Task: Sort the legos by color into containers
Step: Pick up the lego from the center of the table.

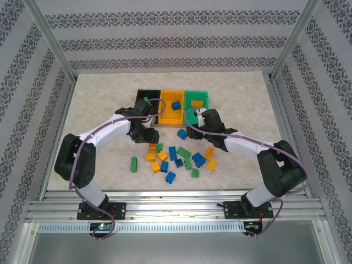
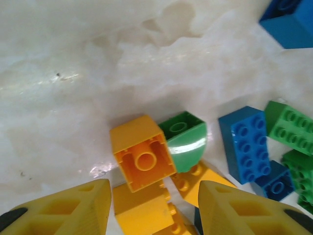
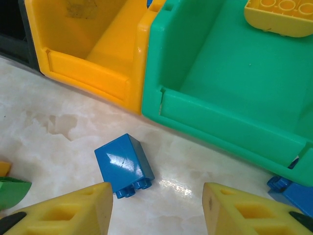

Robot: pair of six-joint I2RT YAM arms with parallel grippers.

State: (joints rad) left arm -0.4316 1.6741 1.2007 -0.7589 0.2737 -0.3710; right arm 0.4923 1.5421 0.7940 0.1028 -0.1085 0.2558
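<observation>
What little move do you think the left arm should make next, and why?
Probably ease the left end effector forward and down over the orange brick. Its fingers stand open and empty, and that brick lies just ahead of the gap, underside up, with a green curved brick touching its side.

Yellow brick (image 3: 279,17) in green bin (image 3: 234,73) cut by top edge.

You get bright, even light from above; shadows under the legos (image 1: 172,153) are short and soft. In your right wrist view, glare streaks the glossy table (image 3: 58,142) near six o'clock. Your left wrist view softens toward five and seven o'clock.
</observation>
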